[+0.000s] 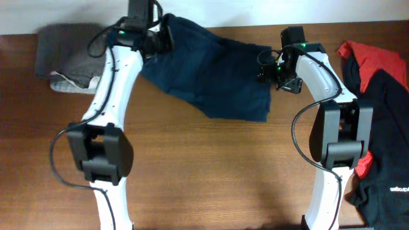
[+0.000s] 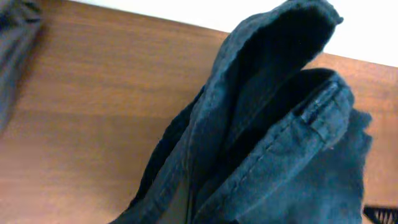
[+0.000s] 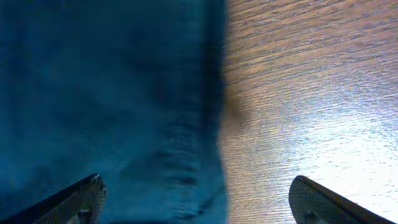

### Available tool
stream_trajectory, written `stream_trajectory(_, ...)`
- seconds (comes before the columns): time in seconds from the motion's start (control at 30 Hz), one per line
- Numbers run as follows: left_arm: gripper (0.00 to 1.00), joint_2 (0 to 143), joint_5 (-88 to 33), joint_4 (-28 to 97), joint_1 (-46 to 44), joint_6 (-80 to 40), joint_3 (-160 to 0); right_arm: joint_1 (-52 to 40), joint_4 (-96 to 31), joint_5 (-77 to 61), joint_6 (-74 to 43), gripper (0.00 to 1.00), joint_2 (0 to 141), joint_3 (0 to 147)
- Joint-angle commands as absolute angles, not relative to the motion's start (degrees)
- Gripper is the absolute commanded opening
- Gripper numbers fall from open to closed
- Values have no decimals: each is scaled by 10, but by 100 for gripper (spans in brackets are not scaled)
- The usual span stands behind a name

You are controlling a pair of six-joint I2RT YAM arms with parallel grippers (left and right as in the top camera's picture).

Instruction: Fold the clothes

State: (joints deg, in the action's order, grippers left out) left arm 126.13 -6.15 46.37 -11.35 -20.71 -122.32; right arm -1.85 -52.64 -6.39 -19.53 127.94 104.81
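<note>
- navy shorts (image 1: 211, 80) at the far middle of the table (image 1: 204, 172), between the two arms: soft dark cloth, rumpled, irregular outline, mostly flat, near-right corner roughly square
- left gripper (image 1: 165, 38) clenched on the far-left corner of the navy shorts, with that corner lifted off the wood and bunched
- left wrist view: navy shorts (image 2: 280, 155) doubled into two arched layers, a stitched hem (image 2: 311, 115) along the edges, matte fine weave; own fingers not visible there
- right gripper (image 1: 275, 76) released, jaws spread wide over the right edge of the shorts, gripping nothing
- right wrist view: dark wedge-shaped fingertips (image 3: 81, 199), one over cloth, the other over bare wood; straight cloth edge between them, running up the frame; contact with the cloth: cannot tell
- grey garment (image 1: 67, 48) at far left, apart from the shorts: soft, loosely folded, roughly rectangular heap, with a pale strip showing at its near edge
- red-and-black garments (image 1: 383, 96) heaped at the right edge beside the right arm: red piece toward the far side, black one nearer with small white print low down
- table: brown wood grain, smooth, with some sheen in the right wrist view
</note>
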Motion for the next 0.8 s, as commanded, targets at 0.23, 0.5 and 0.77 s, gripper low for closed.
stream_trajectory(0.23,1,1326,-68,347,-154,-308,-1236,-19,-512,-69,-201,99,1280,1036)
stream_trajectory(0.5,1,1323,-26,404,-146,-297,-1268,-18,-478,-65,-200,99,1280,1006)
stream_trajectory(0.77,0,1322,18,632,-86,-300,-1328,-18,-460,-58,-200,98,1280,1006)
